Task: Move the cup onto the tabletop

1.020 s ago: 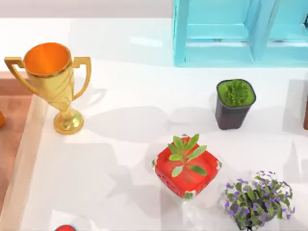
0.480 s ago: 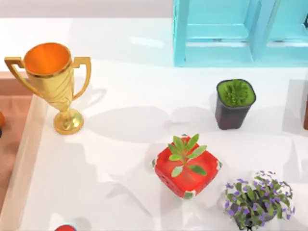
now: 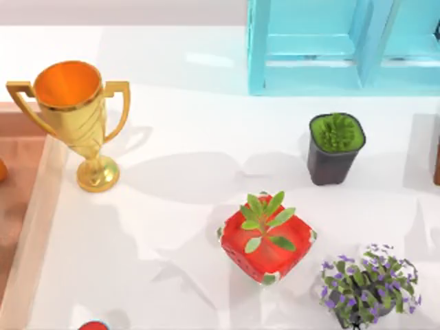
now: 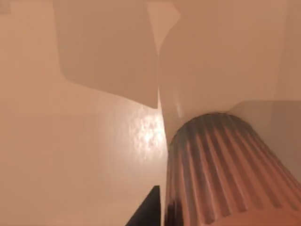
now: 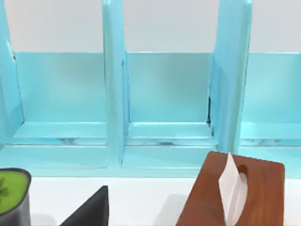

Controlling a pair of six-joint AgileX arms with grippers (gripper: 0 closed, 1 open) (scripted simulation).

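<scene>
Three views of one moment, with places given relative to the turquoise rack (image 3: 344,45).

**Top view.** The rack stands at the far edge of the tabletop (image 3: 179,137). Nearest to it, just in front, is a dark square pot (image 3: 335,155) holding a green cactus. Farther out from the rack sit a red pot (image 3: 265,251) with a leafy succulent and, beside that, a purple-flowered plant (image 3: 368,285). The gold trophy (image 3: 77,120) stands well apart from the rack, at the table's left side, close to the pale wooden edge strip (image 3: 38,227). Beyond that strip lies a reddish-brown wooden surface (image 3: 12,206).

**Left wrist view.** The cup (image 4: 225,174) is seen very close. Its pinkish-brown ribbed side narrows toward a glossy pinkish-tan surface (image 4: 70,141) crossed by shadows. A dark wedge of the left gripper (image 4: 148,214) lies just beside the cup. Whether this pincer is apart or clamped on the cup cannot be told, nor can the cup's place relative to the rack.

**Right wrist view.** The rack's open compartments face the camera. In front of the rack are a wooden tissue box (image 5: 263,197) with a white tissue standing out of it, and the dark pot. A dark wedge of the right gripper (image 5: 89,209) lies between them. Its state cannot be told.
</scene>
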